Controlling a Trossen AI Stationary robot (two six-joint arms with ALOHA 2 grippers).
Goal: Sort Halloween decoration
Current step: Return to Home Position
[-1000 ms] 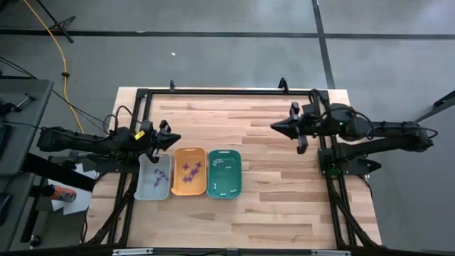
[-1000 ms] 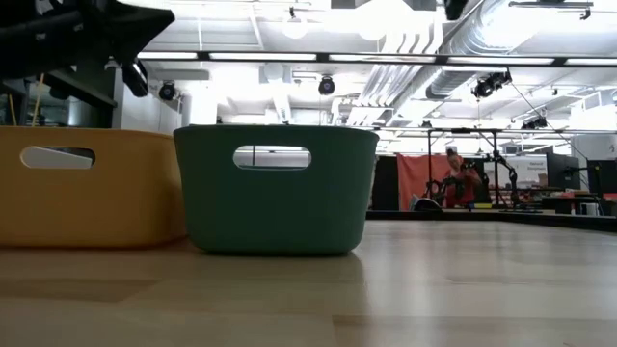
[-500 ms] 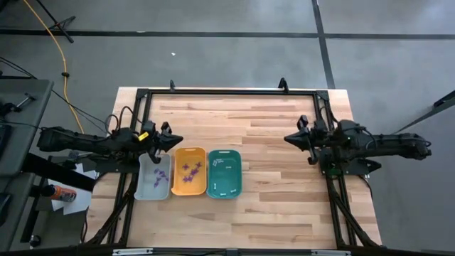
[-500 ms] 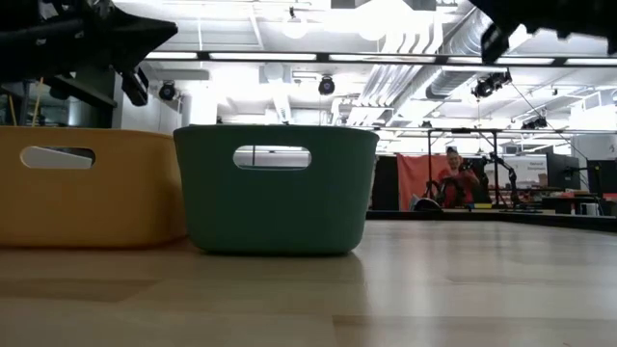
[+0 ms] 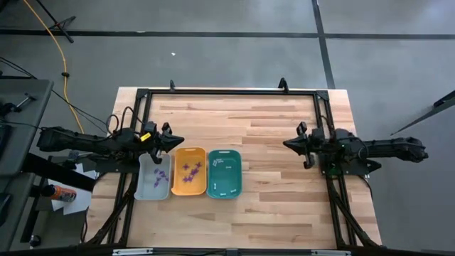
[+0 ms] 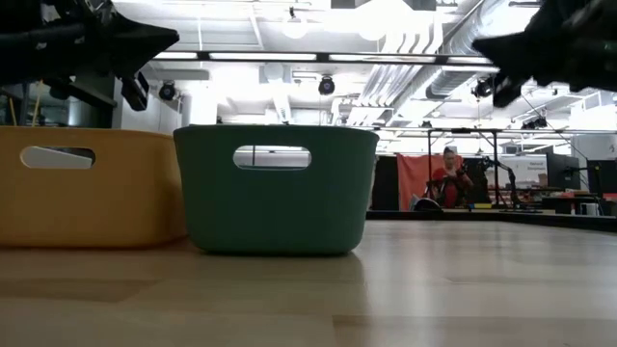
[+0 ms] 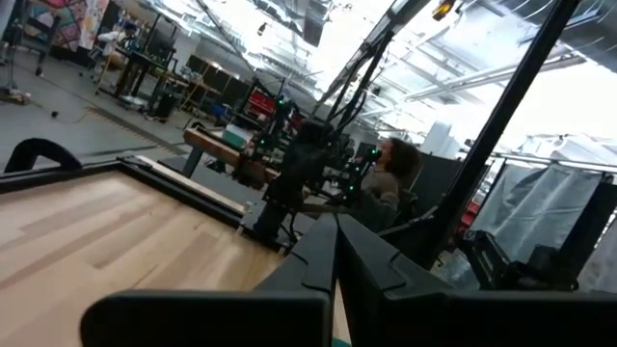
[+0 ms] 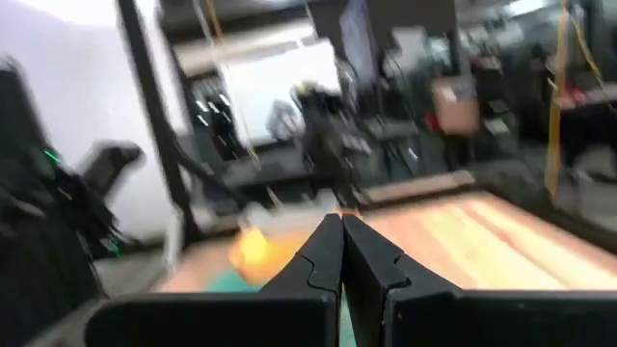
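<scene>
Both hands I see closed, empty: left hand [image 5: 173, 140] near the grey rectangular tray [image 5: 145, 189] holding tiny purple pieces [image 5: 161, 176], right hand [image 5: 288, 144] above the wooden table [image 5: 270, 206].

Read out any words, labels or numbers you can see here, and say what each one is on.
No text can be read in any view.
Grey tray, orange tray, teal tray: no print shows.
Yellow tag on the left arm: too small to read.
Red panel in the room behind: too small to read.
Colourful poster in the left wrist view: too blurred to read.
</scene>
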